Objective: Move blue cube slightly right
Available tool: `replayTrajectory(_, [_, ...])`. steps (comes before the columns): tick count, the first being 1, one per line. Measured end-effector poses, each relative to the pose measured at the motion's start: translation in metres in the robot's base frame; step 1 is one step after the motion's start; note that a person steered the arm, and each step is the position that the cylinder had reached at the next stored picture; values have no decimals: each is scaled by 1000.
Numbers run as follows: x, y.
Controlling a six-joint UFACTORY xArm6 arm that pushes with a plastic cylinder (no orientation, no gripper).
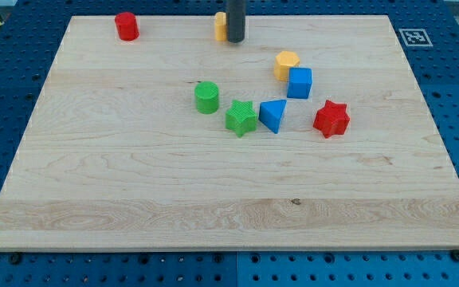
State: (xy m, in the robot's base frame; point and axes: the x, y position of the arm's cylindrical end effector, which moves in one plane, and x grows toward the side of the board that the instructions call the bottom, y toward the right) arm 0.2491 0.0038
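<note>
The wooden board (134, 199) carries a loose cluster right of centre. There the blue cube (300, 83) stands upright, plain-faced, touching the yellow hexagonal block (287, 64) at its upper left. My tip (235, 41), gripping nothing, sits well apart at the view's top beside an orange block (221, 26).

My tip (235, 41) upright, near the view's top edge

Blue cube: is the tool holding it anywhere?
Nothing is held. My tip sits at the view's top beside an orange block, well apart from the blue cube.
</note>
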Motion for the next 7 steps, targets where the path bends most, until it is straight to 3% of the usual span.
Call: replayTrajectory(7, [25,3])
